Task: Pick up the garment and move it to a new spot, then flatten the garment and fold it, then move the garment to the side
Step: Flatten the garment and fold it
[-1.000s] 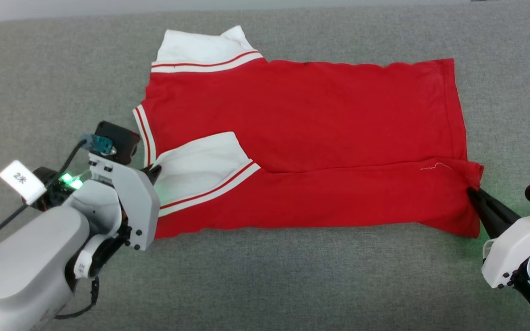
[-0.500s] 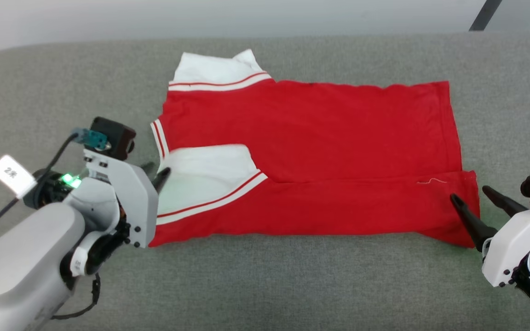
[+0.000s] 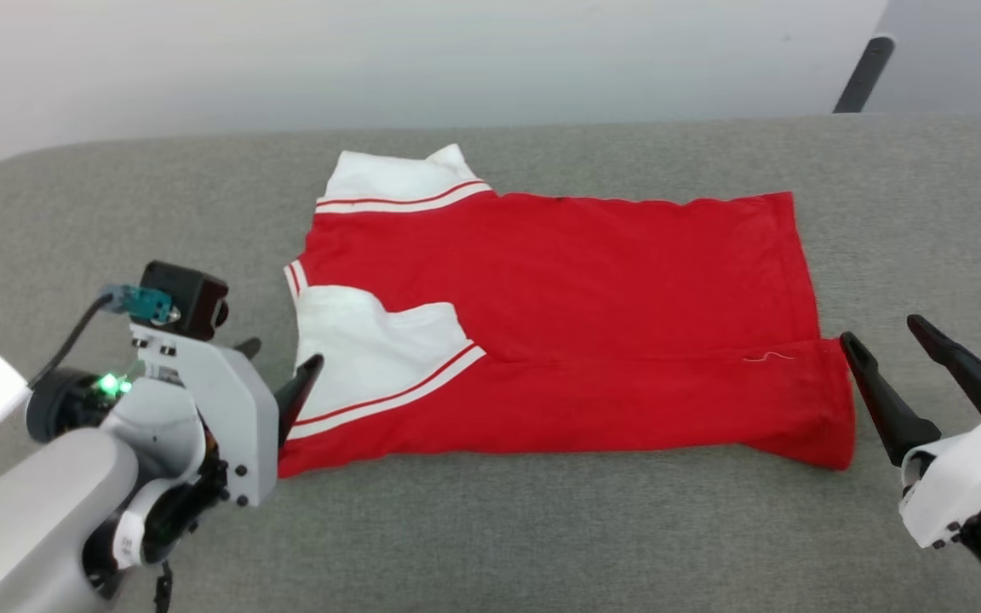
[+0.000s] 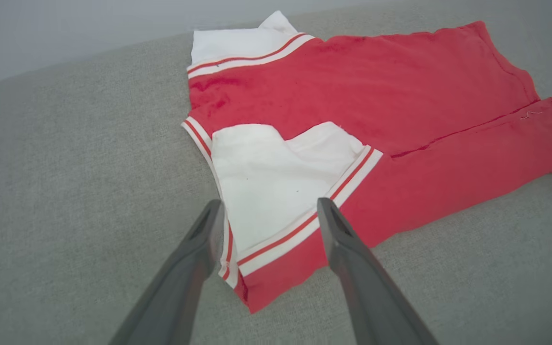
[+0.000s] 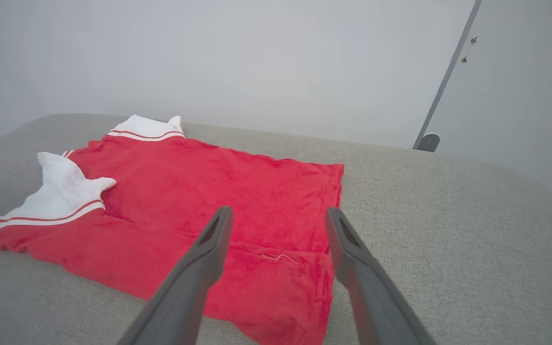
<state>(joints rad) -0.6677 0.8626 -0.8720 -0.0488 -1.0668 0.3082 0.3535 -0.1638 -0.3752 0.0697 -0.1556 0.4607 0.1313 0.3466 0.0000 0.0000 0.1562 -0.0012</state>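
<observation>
Both end effectors have let go since 1 second ago. Back then the left end effector (image 3: 279, 356) pinched the near collar-side corner and the right end effector (image 3: 882, 330) pinched the near hem corner. Now each stands with its 2 dark fingers spread wide, released and holding nothing. The head camera has also tilted up, so the shift of the whole picture is no move of the cloth.

The red jersey T-shirt (image 3: 559, 281) with white short sleeves and red-white stripe trim lies flat in the middle of the grey fabric-covered surface (image 3: 490, 528). Its near long edge is turned over onto the body as a red strip (image 3: 627, 400), carrying the near white sleeve (image 3: 371, 349) with it. That reads as 1 lengthwise fold just laid, which would explain why the 2 end effectors sit at opposite ends of that strip. No chest number shows, so I judge the printed side is face down or folded under.

Its long axis runs left to right across the head view. The collar end and the far white sleeve (image 3: 397, 179) point toward the robot's left, and the hem (image 3: 801, 255) points right. The left fingertips line up with the near sleeve's edge in the head view, but they are raised well clear of it. The right ones stand just off the hem corner, apart from it.
</observation>
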